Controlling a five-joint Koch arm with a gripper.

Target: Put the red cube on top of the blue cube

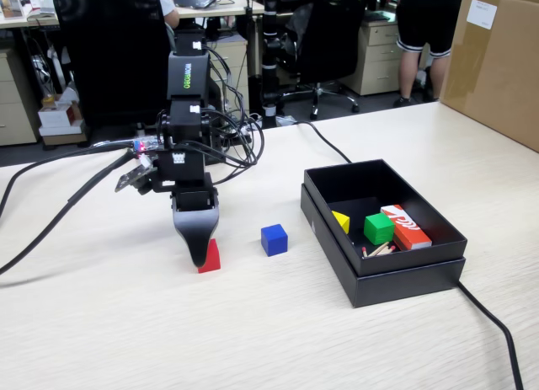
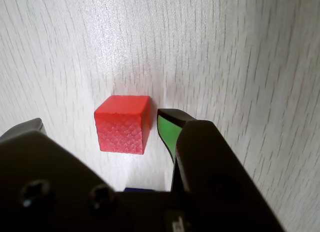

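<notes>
While our jaws stand apart around the red cube on the counter, we must close, lift — then carry it onto the blue cube.

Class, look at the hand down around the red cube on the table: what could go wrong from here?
1. In the wrist view the red cube sits close to one finger of the open hand, with a gap on the other side; closing may push or twist it instead of gripping it.
2. The blue cube is no larger than the red one, so a tilted grip could topple the stack.
</notes>
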